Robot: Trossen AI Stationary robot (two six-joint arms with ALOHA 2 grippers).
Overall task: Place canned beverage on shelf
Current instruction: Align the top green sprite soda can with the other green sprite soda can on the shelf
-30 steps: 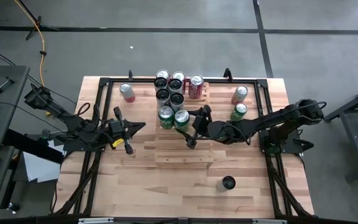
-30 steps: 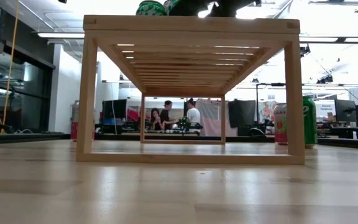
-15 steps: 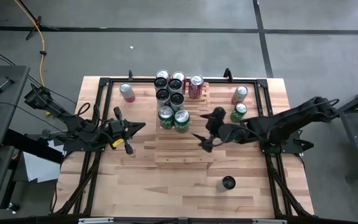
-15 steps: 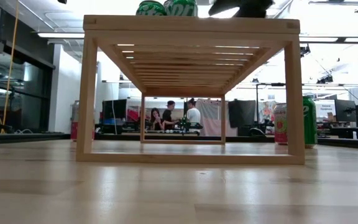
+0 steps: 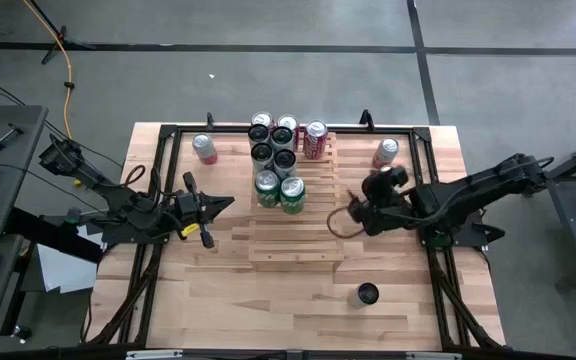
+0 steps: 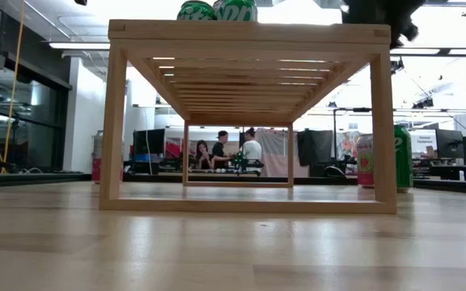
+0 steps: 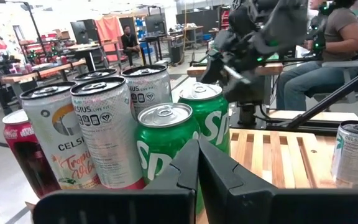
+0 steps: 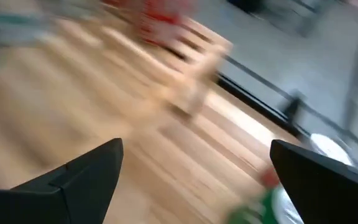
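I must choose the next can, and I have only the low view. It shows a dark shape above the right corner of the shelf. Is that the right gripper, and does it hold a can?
Observer: Yes. The right gripper hangs by the right edge of the shelf. It is open and holds nothing.
Operator: Where is the left gripper? I do not see it at all.
Observer: The left gripper is shut and empty. It waits left of the shelf and points toward the cans on it.
Operator: Is there a can on the table that my view misses?
Observer: Yes. A dark-topped can stands alone on the table, in front of the shelf and to its right.
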